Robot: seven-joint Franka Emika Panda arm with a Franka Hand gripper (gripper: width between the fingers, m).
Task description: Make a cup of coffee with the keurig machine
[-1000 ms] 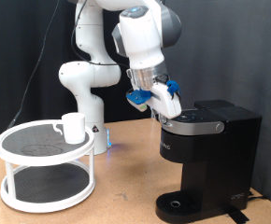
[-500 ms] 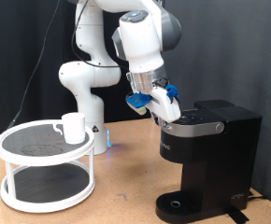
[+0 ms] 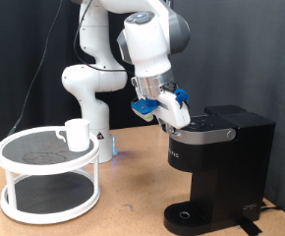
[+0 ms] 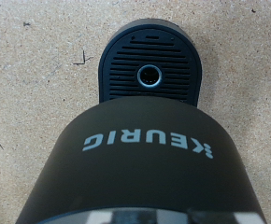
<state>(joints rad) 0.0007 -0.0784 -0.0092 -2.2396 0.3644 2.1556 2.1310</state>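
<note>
The black keurig machine (image 3: 219, 162) stands at the exterior view's right with its lid down. My gripper (image 3: 172, 113) hangs at the lid's front left edge, close to or touching it. Nothing shows between its fingers. The wrist view looks straight down on the machine's rounded front with white lettering (image 4: 149, 143) and on the round drip tray (image 4: 152, 77) below; no fingers show there. The white cup (image 3: 77, 134) stands on the top tier of a round rack at the exterior view's left, far from the gripper.
The white two-tier round rack (image 3: 46, 182) with dark mesh shelves takes up the table's left in the exterior view. The robot's base (image 3: 91, 108) stands behind it. Bare wooden table lies between the rack and the machine.
The gripper has dipped very slightly at the machine's lid. The cup and the machine have not moved.
</note>
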